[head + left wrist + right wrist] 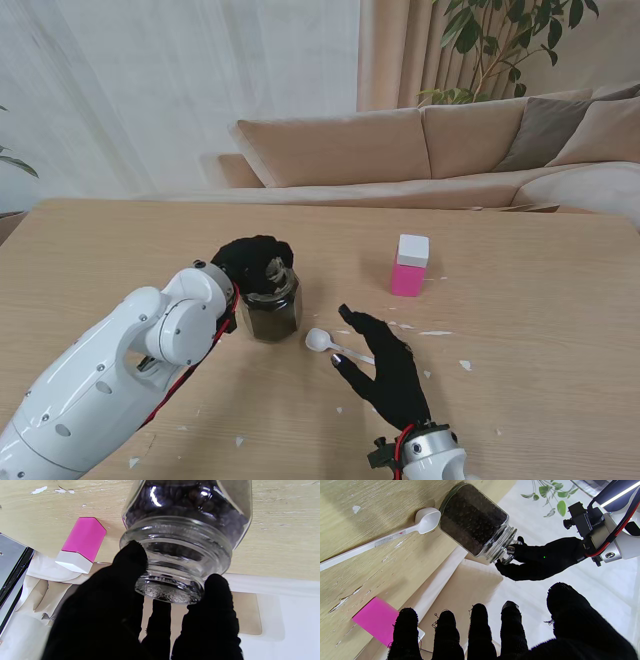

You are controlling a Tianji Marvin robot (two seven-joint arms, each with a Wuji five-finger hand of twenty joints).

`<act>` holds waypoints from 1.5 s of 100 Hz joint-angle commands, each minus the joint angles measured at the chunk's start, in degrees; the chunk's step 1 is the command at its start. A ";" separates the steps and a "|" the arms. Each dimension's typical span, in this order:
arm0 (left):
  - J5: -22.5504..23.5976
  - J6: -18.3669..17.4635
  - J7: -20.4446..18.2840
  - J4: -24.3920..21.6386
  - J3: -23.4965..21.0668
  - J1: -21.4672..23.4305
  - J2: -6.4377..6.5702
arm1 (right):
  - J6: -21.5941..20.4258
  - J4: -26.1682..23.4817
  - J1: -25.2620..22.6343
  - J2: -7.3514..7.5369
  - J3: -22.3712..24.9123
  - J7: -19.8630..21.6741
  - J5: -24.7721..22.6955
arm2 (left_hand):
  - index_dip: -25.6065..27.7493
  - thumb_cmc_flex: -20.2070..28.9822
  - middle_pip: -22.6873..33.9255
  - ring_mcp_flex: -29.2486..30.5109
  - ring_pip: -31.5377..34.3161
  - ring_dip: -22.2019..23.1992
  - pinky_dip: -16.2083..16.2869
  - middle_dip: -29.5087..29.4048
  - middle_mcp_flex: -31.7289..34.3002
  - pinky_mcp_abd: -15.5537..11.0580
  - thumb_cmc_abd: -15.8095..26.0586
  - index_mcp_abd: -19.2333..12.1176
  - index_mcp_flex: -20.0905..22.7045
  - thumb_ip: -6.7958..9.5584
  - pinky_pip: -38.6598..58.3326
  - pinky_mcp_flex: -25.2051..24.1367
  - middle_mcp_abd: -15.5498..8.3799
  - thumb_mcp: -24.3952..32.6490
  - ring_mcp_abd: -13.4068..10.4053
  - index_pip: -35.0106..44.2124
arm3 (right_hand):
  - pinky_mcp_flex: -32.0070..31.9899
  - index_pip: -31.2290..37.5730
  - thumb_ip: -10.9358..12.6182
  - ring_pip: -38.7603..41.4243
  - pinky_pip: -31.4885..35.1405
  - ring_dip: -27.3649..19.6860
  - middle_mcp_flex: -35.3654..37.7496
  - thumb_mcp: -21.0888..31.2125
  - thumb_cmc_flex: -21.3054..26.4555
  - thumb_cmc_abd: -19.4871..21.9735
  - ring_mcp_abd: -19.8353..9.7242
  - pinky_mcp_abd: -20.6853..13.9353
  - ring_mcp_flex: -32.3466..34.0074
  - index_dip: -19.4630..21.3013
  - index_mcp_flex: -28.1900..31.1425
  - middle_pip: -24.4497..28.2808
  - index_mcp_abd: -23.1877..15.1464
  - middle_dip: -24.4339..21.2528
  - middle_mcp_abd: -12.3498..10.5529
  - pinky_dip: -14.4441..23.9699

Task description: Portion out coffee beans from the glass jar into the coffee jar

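Beige sofa (420, 150); sheer curtains (170, 90); leafy plant (500, 40)

A stand camera looks down over the pale wooden worktop (520, 330) from behind. Both wrist cameras sit close, sharing the bean-filled clear glass jar (185, 517) (473, 520) (270, 310).

— Can you read any words or numbers here?

— No, not one. The glass jar (472, 520) has no label, only dark beans showing through. The pink box (409, 266) with the white top is plain on the sides I can see.

— What about the white spoon (395, 533)?

— Its handle has a grey strip and a tiny red mark — both too small to read. The bench (540, 330) has only white flecks on it.
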 commanded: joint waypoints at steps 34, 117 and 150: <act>0.38 -0.73 -1.69 -2.43 -0.69 -0.27 -0.33 | -0.21 -0.31 -0.48 -0.28 -0.06 0.69 0.17 | 1.30 9.53 6.24 5.16 5.84 4.85 0.02 3.32 4.01 -2.75 4.14 3.99 3.43 2.27 1.60 -0.82 0.58 8.19 -3.71 3.85 | -0.08 0.82 -0.84 0.54 0.47 -0.09 1.14 -0.10 1.00 -0.56 -1.22 -1.22 0.84 0.63 0.74 0.69 -1.67 0.24 -1.21 0.52; 2.83 -5.50 2.15 -0.74 -14.51 6.13 -0.48 | 0.16 -0.23 -0.10 -0.23 -0.40 0.76 -0.15 | 2.39 10.18 6.58 5.95 6.06 6.88 1.19 5.10 4.51 -2.92 3.70 4.02 2.95 2.12 2.37 -0.50 0.50 7.78 -3.92 5.40 | -0.02 0.84 -0.84 0.56 0.53 -0.09 1.15 -0.08 0.91 -0.54 -1.21 -1.15 0.87 0.59 0.70 0.66 -1.65 0.22 -1.25 0.52; 3.76 -7.03 8.56 5.05 -20.55 11.00 -0.97 | 0.20 -0.34 -0.26 -0.26 -0.44 0.37 -0.47 | 2.53 10.27 6.53 5.97 5.96 7.20 1.29 5.39 4.42 -2.88 3.62 4.10 2.78 2.09 2.36 -0.65 0.53 7.79 -3.92 5.57 | -0.03 0.81 -0.84 0.54 0.53 -0.11 1.17 -0.07 0.88 -0.51 -1.26 -1.13 0.85 0.57 0.68 0.65 -1.62 0.22 -1.18 0.51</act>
